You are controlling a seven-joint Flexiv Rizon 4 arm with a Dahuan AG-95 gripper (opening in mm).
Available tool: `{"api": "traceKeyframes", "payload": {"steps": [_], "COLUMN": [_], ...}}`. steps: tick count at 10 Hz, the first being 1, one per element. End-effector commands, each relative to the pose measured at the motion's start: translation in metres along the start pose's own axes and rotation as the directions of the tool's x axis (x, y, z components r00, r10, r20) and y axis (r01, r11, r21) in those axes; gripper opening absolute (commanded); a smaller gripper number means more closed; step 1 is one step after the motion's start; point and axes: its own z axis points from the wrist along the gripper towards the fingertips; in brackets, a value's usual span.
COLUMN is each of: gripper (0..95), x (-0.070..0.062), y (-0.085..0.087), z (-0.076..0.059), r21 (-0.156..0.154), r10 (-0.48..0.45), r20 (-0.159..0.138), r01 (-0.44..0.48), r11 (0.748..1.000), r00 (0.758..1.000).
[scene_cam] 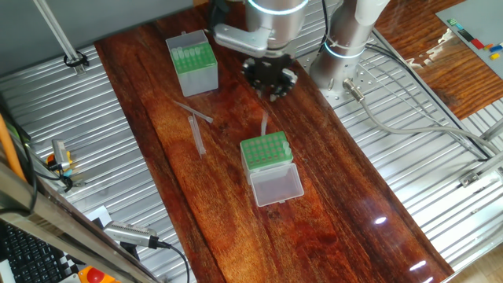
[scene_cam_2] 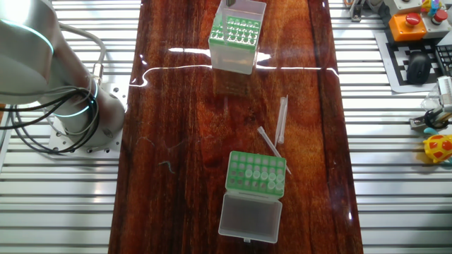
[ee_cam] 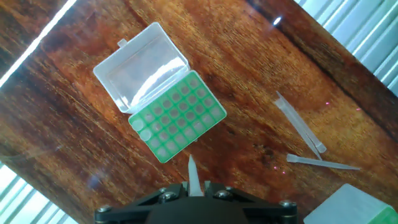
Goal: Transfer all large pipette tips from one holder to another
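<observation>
Currently the gripper point(ee_cam: 195, 186) has its fingers drawn close together, pinching one large pipette tip point(ee_cam: 193, 172) that points down toward the table. It hangs above the wood just beside the low green rack point(ee_cam: 177, 116), whose clear lid point(ee_cam: 140, 66) lies open. Three loose tips point(ee_cam: 301, 132) lie on the table between the rack and the taller translucent box point(scene_cam: 194, 63).

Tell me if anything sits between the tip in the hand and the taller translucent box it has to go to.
Nothing visible blocks the way. The hand grips one pipette tip above bare wood near the low green rack. The taller translucent box stands apart across open table; three loose tips lie flat off to the side.
</observation>
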Motion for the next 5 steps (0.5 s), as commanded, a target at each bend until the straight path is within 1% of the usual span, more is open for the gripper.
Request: {"api": "traceKeyframes", "payload": {"steps": [1,2,3,4,5], "gripper": [0.0,0.0,0.0,0.0,19.0], "x": [0.036,0.042,0.042,0.042,0.042], "y": [-0.074,-0.084,-0.084,-0.084,-0.084], "z": [0.009,0.009,0.008,0.008,0.008], "r21": [0.023,0.022,0.023,0.008,0.0], "r10": [-0.118,-0.138,-0.136,-0.125,-0.117], "r20": [0.009,0.003,-0.001,0.014,0.021], "r01": [0.118,0.138,0.136,0.125,0.117], "r11": [0.993,0.99,0.99,0.992,0.993], "r00": [0.993,0.99,0.991,0.992,0.993]}}
